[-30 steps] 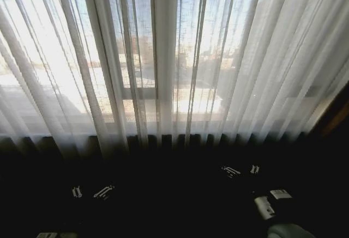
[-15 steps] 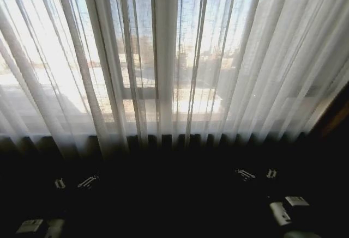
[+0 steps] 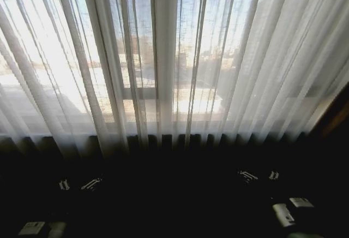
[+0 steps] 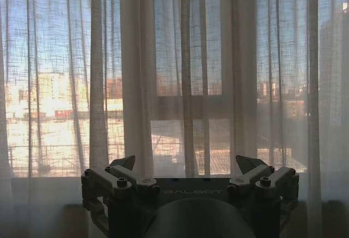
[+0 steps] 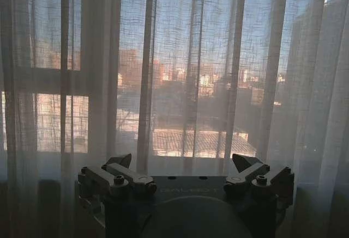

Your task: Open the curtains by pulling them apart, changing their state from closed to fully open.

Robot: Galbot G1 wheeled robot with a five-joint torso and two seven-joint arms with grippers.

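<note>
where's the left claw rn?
Head view: the left claw sits low on the left, in the dark band under the closed curtains. Its wrist view has it open, facing the fabric, gripping nothing.

The curtains are sheer, loosely woven white cloth, matt, with a visibly coarse weave.

In front of me the curtains hang closed across the whole window, so this sheer fabric blocks every way forward; I see no open gap between the two panels, only pleats close together near the middle. My left gripper and right gripper both have the fingers spread apart, and between each one and the fabric I see free air with nothing in it.
</note>
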